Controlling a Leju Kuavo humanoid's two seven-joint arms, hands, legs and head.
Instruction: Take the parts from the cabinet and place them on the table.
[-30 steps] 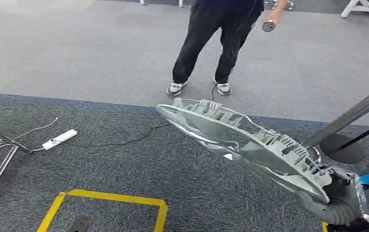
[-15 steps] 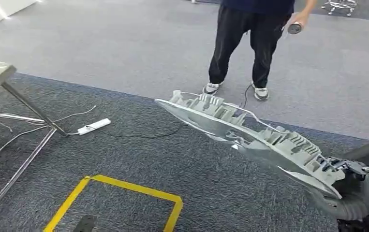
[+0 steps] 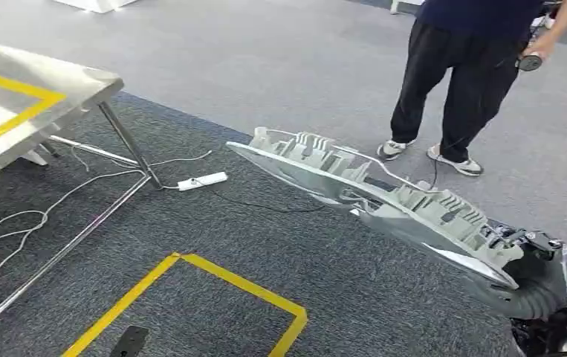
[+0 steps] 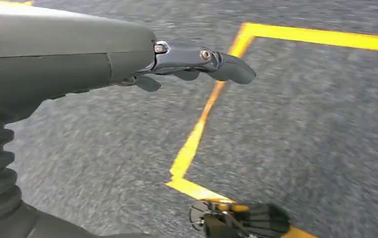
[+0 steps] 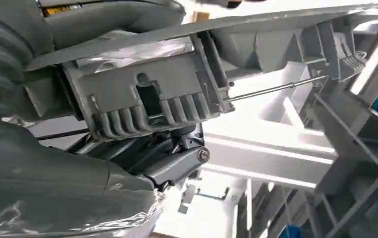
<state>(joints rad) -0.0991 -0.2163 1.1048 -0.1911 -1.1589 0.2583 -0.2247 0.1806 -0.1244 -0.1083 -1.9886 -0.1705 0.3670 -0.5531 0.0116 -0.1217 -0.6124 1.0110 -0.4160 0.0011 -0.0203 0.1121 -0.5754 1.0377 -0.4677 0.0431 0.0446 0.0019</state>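
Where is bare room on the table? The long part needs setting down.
The steel table top is bare inside and around its yellow tape outline. The right hand holds the long grey ribbed plastic part. Below the table, loose white cables and a power strip crowd the carpet.

Pale grey part (image 3: 384, 197), ribbed on its upper face, silvery and glossy along its lower shell; same grey ribbing on it in the right wrist view (image 5: 177, 99). Grey right hand (image 3: 536, 286) with a ribbed cover. Dark grey left hand (image 4: 127, 59), darker at the fingers (image 4: 226, 67). Speckled dark blue-grey carpet (image 3: 265, 268) marked with a yellow taped outline (image 3: 228, 279); lighter grey floor (image 3: 265, 67) beyond. Shiny steel counter (image 3: 79, 82) with yellow striping. White power strip (image 3: 202, 181), white cable (image 3: 20, 219). Black trousers (image 3: 466, 82), grey-white shoes (image 3: 455, 162).
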